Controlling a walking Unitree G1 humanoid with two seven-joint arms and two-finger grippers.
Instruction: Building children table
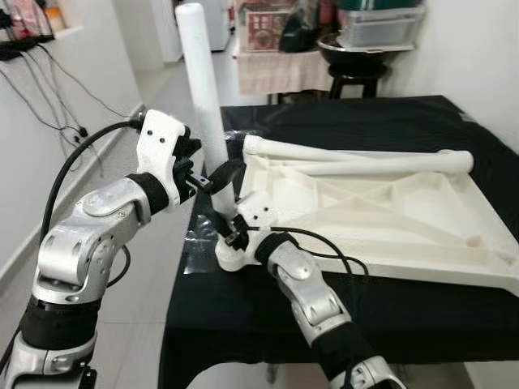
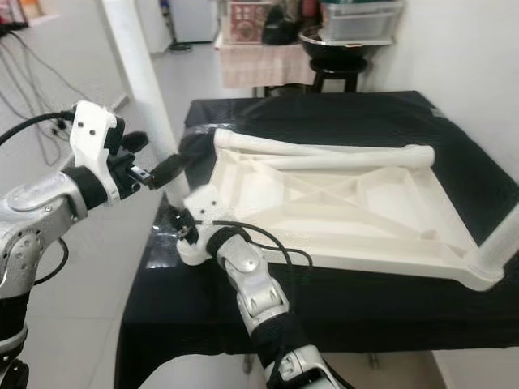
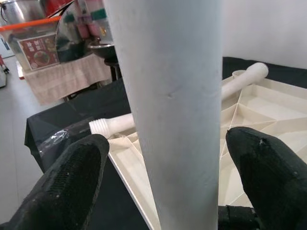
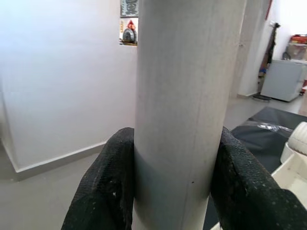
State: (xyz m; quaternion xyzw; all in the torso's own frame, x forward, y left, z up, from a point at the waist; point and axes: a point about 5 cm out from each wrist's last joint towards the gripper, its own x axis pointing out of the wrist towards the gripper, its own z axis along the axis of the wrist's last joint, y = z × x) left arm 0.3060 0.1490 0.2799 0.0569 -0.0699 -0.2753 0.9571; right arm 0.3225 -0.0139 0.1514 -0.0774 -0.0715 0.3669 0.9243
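Note:
A white plastic table top (image 1: pixel 389 211) lies upside down on a black-clothed table (image 1: pixel 243 324). One white leg (image 1: pixel 203 89) stands upright in the socket at its near left corner. My right gripper (image 1: pixel 225 220) is shut on the lower part of this leg, its pads (image 4: pixel 110 182) pressed on both sides. Higher up, my left gripper (image 1: pixel 212 180) is open around the same leg (image 3: pixel 168 96), with a gap between each fingertip (image 3: pixel 72 182) and the leg. Two loose legs (image 1: pixel 357 154) lie across the far side of the top. Another white post (image 2: pixel 499 243) rises at the near right corner.
A stool with a dark pot (image 1: pixel 357 53) and a cloth-covered stand with boxes (image 1: pixel 276 65) are behind the table. A white wall with cables (image 1: pixel 49 89) runs along the left. Crinkled clear plastic (image 1: pixel 199 243) lies on the cloth by the leg's base.

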